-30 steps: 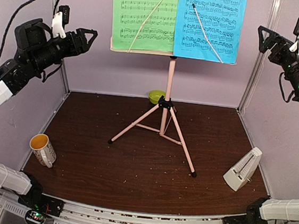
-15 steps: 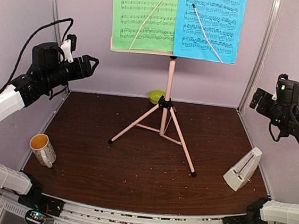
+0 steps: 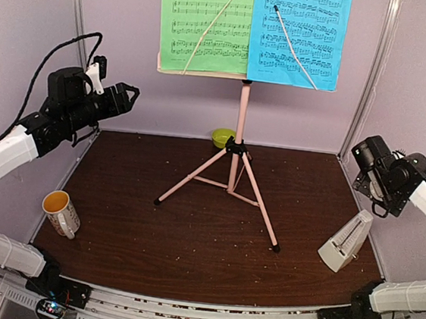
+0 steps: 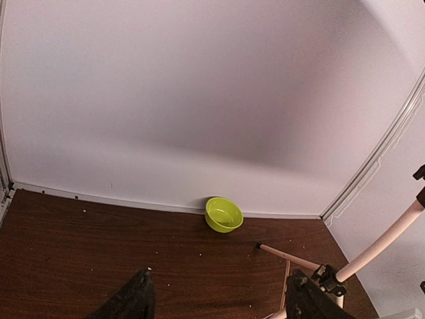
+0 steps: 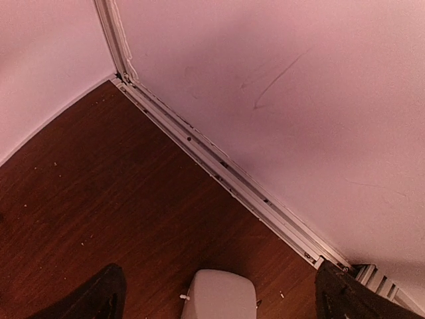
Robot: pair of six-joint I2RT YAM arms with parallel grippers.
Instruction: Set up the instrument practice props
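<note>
Stand [image 3: 242, 113] at top centre holding green sheet [image 3: 204, 21] and blue sheet [image 3: 299, 31], left gripper [image 4: 222, 302] released, empty, right gripper [image 5: 222, 299] spread wide above metronome [image 3: 345, 242]

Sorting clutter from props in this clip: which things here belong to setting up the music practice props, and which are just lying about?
Part of the job:
- pink music stand
- green sheet
- blue sheet
- metronome

Just lying about:
- white mug
- lime-green bowl

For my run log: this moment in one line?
music stand: upright, holds green sheet, blue sheet | metronome: untouched | left fingers: open, empty | right fingers: open above metronome
</note>
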